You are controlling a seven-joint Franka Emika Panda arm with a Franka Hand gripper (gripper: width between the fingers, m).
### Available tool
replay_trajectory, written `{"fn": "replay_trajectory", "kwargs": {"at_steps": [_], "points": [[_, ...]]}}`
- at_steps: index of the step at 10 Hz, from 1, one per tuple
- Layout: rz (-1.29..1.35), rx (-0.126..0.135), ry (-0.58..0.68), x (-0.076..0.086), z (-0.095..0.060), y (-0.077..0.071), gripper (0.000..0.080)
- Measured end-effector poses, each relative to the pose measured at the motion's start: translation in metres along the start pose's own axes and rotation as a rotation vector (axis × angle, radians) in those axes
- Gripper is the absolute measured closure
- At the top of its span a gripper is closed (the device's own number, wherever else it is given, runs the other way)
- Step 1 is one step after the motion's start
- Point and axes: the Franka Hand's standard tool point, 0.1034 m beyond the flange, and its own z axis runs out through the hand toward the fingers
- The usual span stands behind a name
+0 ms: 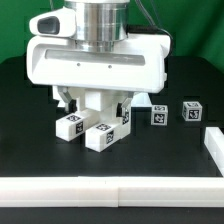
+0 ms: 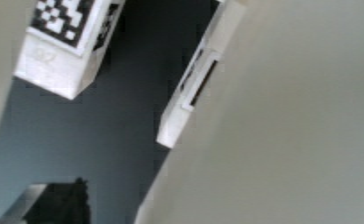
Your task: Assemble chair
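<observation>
Two small white plastic cubes (image 1: pixel 158 116) bearing black-and-white tags stand on the black bench (image 1: pixel 30 150), toward the exterior view's right of the glossy white gripper (image 1: pixel 94 104). The gripper hangs low over the chunky white tagged blocks (image 1: pixel 103 136) at centre, jaws spread fully, clasping nothing. A long plain white rail (image 1: pixel 110 192) lines the near edge.

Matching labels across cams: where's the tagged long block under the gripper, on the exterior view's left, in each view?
Exterior view: long block lies on the black table, below the gripper, toward the exterior view's left.
Wrist view: a tagged long block shows beside a wider white part; whether it is the same one, cannot tell.
Shared landmark: the black table.
</observation>
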Motion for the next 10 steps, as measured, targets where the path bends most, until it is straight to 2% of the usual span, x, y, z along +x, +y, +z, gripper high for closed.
{"fn": "replay_trajectory", "kwargs": {"at_steps": [3, 6, 7, 10], "points": [[0.007, 0.018, -0.007, -0.003, -0.018, 0.0, 0.015], [0.018, 0.06, -0.015, -0.032, -0.048, -0.006, 0.015], [0.022, 0.071, -0.016, -0.041, -0.054, -0.005, 0.015], [0.021, 0.066, -0.02, -0.04, -0.05, -0.005, 0.015]]}}
